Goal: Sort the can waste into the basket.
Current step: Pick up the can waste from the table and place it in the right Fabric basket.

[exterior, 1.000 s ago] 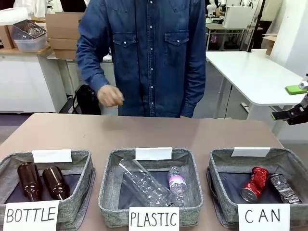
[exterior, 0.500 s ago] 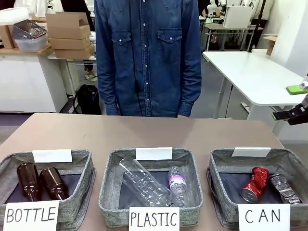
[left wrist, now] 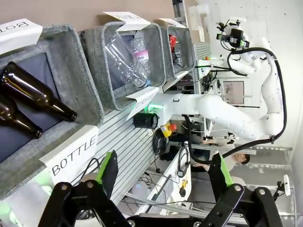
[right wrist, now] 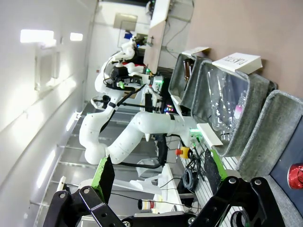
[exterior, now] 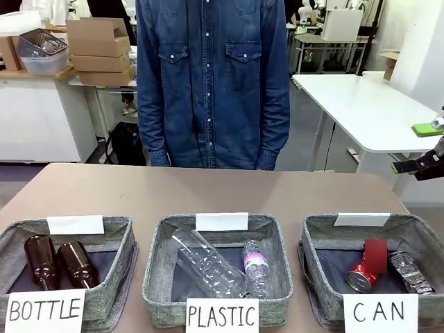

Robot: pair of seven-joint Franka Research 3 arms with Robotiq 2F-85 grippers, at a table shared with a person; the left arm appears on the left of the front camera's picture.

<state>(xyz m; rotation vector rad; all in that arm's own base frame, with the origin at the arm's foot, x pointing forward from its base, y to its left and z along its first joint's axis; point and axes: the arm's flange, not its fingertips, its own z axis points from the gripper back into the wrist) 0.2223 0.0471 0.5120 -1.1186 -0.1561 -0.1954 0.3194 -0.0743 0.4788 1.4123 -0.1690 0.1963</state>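
Both cans, red [exterior: 363,270] and silver [exterior: 410,272], lie side by side inside the CAN basket [exterior: 316,239] (red one nearer the PLASTIC basket [exterior: 158,274]). Left gripper [left wrist: 163,176] and right gripper [right wrist: 158,178]: jaws wide apart, holding nothing.

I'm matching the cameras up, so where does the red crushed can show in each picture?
Front view: red can lies in the CAN basket, lower right.
Left wrist view: red can, top middle, in the farthest basket.
Right wrist view: red can at the right edge, low.
Shared landmark: the PLASTIC basket next door.
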